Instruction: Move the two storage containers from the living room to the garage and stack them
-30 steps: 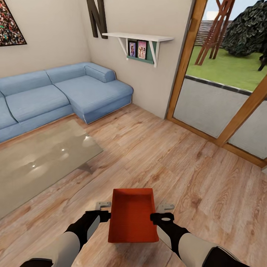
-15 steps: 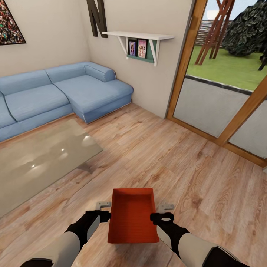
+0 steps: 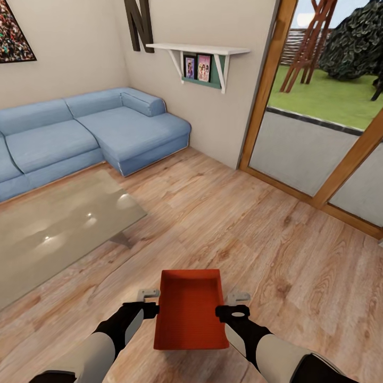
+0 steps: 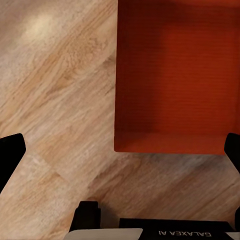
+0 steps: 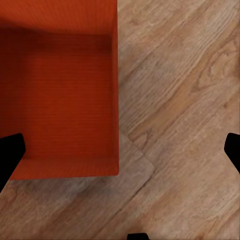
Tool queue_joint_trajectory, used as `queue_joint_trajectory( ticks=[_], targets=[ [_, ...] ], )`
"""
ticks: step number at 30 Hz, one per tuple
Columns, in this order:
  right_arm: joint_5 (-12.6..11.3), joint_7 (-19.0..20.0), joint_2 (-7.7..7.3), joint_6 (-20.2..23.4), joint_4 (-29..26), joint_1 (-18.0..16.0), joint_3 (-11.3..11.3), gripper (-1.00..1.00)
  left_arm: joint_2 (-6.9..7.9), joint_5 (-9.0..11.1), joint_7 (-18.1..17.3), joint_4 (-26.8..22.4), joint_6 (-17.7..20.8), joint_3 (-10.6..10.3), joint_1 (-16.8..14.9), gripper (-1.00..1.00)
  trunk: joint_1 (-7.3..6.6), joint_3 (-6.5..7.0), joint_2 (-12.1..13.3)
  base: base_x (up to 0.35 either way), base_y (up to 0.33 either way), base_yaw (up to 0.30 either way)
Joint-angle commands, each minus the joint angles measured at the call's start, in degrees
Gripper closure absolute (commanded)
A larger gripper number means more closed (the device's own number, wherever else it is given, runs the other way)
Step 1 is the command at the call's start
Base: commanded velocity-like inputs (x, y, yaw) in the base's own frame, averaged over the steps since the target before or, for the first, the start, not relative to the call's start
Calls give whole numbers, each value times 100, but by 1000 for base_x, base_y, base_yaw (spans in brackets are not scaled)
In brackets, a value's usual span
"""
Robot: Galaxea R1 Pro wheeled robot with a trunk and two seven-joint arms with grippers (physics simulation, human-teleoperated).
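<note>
Head view: an orange-red storage container below left gripper and right gripper, on the plank floor (blue sofa behind). Wrist views: fingers spread wide — bin wall below each gap.

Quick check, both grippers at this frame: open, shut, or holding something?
Left gripper: fingers spread wide, above the storage container's left wall.
Right gripper: fingers spread wide, above its right wall. The container is on the floor below the two arms.
</note>
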Motion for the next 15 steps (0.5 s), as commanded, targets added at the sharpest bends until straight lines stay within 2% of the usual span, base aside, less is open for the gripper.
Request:
queue_joint_trajectory(
  ticks=[1,15],
  targets=[
    [-47,-29,-2,6,-5,-3,49,-100,0,45,30,-14,31,-14,0,-100,23,-23,-45,0,0,0],
    [-55,-29,-9,-2,-5,-2,49,-100,0,45,31,-9,37,-14,0,-100,330,-274,-606,0,0,0]
  ],
)
